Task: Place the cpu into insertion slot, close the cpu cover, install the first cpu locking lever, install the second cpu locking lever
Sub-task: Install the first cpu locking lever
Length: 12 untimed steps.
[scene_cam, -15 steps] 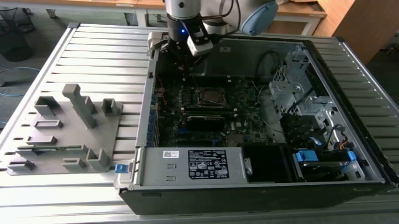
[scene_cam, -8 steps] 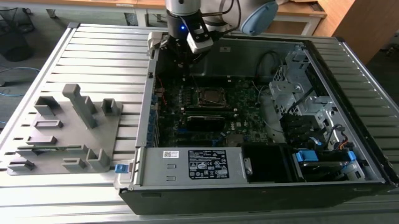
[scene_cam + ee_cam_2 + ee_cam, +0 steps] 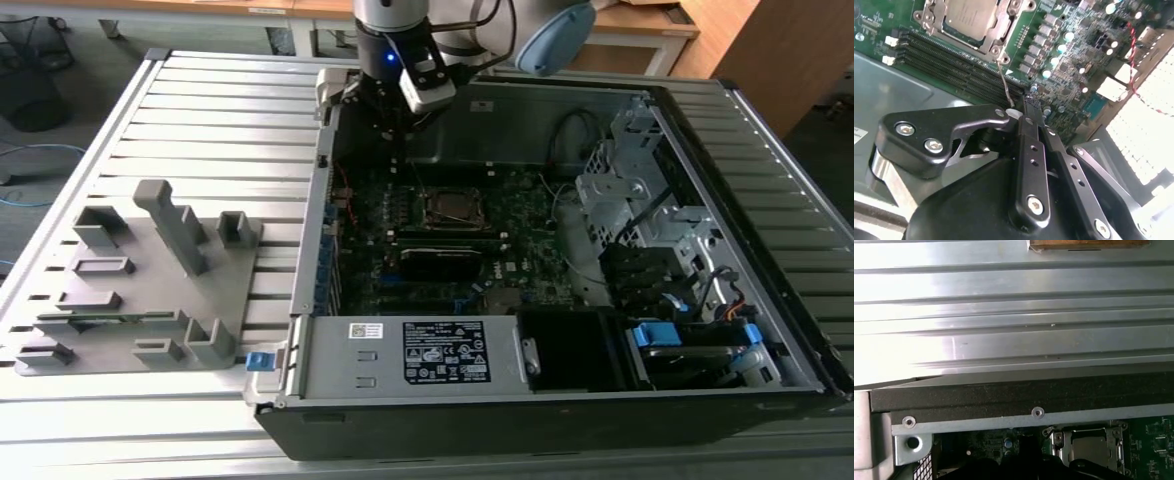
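The cpu [image 3: 971, 17] lies in the insertion slot [image 3: 454, 208], its grey metal top showing through the cut-out of the cpu cover [image 3: 999, 35], which lies flat over it. The cover [image 3: 1089, 445] also shows in the first wrist view. One thin wire locking lever [image 3: 1004, 82] stands up from a socket corner and reaches toward my gripper [image 3: 1031, 105]. The black fingers are shut together, with the lever's end just beside their tips; I see nothing between them. In the exterior view the gripper [image 3: 399, 152] hangs over the board, to the exterior view's left of the socket and farther back.
The open computer case [image 3: 314, 330] lies on a slatted metal table [image 3: 214, 110]. Black memory slots [image 3: 949, 55] run beside the socket. A drive cage [image 3: 627, 170] and cables fill the exterior view's right. A grey fixture block [image 3: 147, 270] stands on the exterior view's left.
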Motion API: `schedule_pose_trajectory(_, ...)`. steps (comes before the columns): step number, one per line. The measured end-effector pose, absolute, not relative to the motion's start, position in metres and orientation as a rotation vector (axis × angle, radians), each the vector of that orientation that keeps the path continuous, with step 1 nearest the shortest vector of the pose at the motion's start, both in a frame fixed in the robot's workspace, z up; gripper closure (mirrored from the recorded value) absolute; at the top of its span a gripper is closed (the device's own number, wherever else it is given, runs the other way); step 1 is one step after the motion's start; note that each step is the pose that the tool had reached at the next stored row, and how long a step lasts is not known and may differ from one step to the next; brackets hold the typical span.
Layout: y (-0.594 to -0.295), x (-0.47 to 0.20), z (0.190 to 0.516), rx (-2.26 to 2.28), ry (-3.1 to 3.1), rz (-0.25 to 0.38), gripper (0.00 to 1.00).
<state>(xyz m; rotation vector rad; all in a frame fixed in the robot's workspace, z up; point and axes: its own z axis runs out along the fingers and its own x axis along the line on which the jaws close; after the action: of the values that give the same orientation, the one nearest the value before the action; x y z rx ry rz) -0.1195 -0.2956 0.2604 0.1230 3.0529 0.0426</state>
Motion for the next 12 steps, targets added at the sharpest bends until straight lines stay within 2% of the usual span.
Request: schedule_pose_trajectory(12, -0.2992, -0.1183, 0.2597, 0.123, 3.051, 0.045, 0.89)
